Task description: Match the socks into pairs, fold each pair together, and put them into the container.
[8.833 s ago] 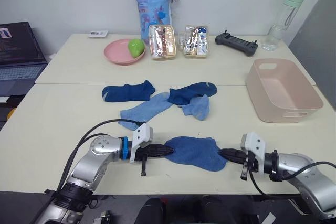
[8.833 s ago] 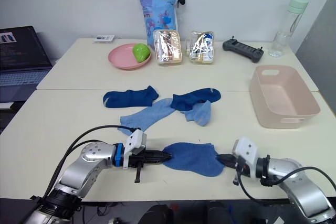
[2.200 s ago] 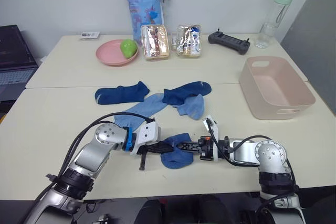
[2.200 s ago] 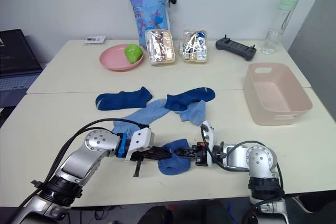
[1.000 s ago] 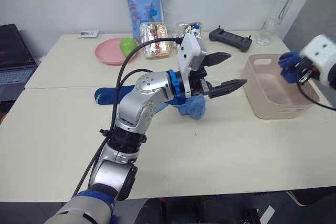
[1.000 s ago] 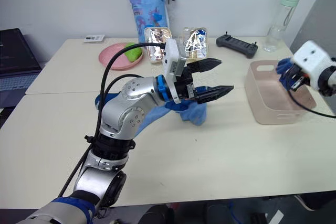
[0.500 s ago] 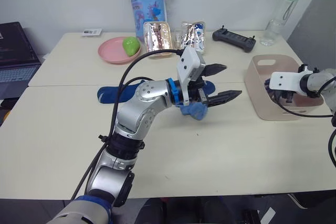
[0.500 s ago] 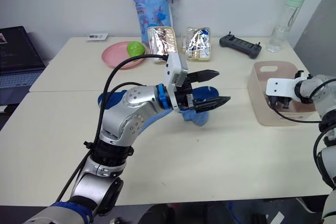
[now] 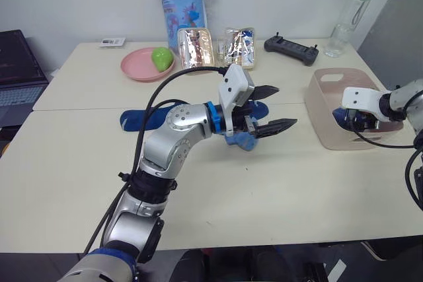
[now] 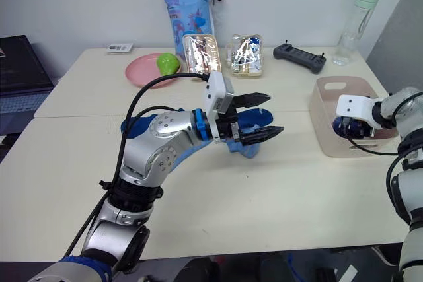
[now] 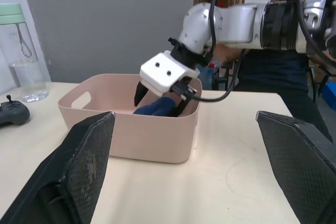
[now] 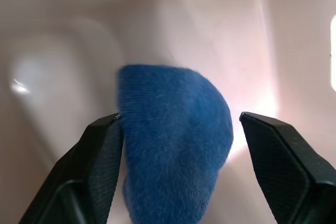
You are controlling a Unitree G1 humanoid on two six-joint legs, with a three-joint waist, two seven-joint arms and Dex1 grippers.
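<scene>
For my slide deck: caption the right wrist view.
Open right end effector over a folded blue sock lying inside the pink tub.

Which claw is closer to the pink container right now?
Right. The right claw is down inside the container, open around the folded blue sock. The left claw hangs open above the table, short of the container's near wall.
</scene>
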